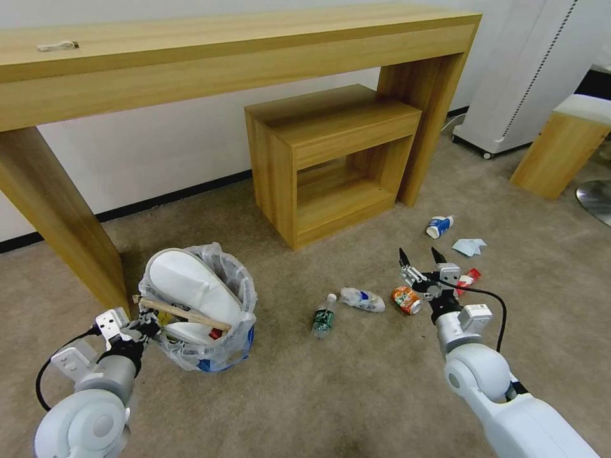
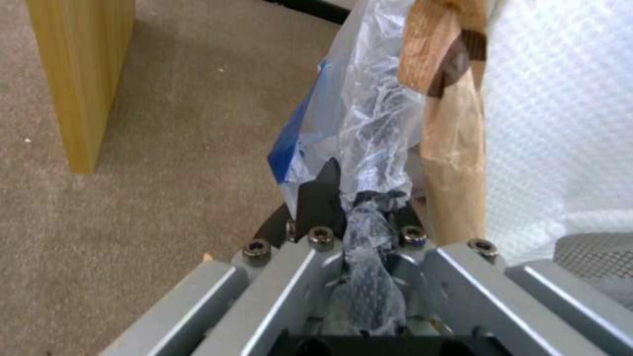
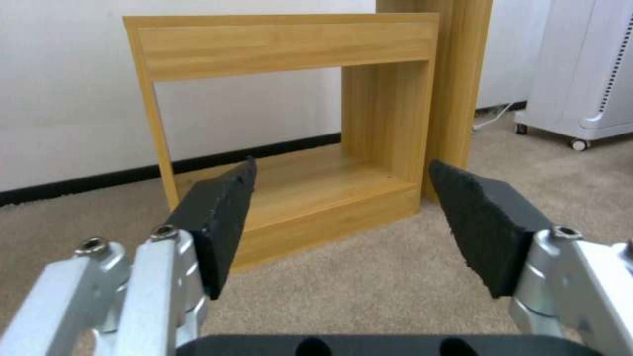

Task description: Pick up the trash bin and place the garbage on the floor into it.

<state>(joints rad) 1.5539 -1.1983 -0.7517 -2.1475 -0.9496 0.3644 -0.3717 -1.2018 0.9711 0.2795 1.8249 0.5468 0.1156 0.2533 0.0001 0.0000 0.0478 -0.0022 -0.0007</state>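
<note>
Left gripper clamps the trash bin rim, slippers inside; right gripper gapes over a can and bottle remaining on the floor.

A carpeted indoor room, furnished like a home or hotel room. A long wooden console table stands against a white wall with a dark baseboard, a low open wooden shelf tucked under it. A white wheeled appliance and a padded wooden stool stand on the beige carpet, where litter lies scattered.
</note>
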